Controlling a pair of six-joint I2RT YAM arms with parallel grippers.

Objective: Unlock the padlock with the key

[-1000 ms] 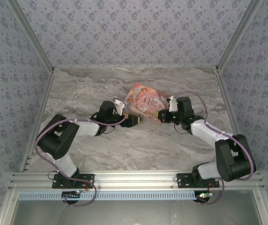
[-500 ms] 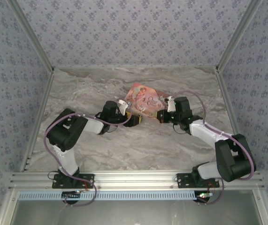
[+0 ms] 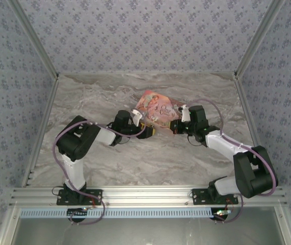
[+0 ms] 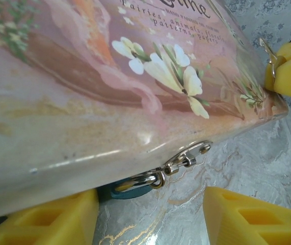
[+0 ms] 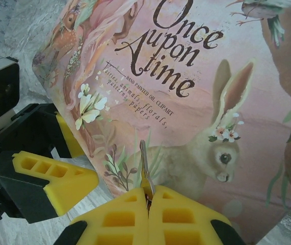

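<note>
Under box [image 4: 84, 102] edge: padlock [image 4: 130, 190] mostly hidden | key [image 5: 143, 166] tip toward box

Both arms reach in low, elbows bent outward, wrists pointing at each other. The left hand [image 3: 149, 130] has its fingers [image 4: 43, 219] spread apart. Facing it, the right hand [image 3: 175, 126] has its fingers [image 5: 120, 219] pinched tight on the key [image 5: 143, 163].

"Once Upon A time" on pink box [image 5: 267, 76] lid, "hand painted" beneath
</note>
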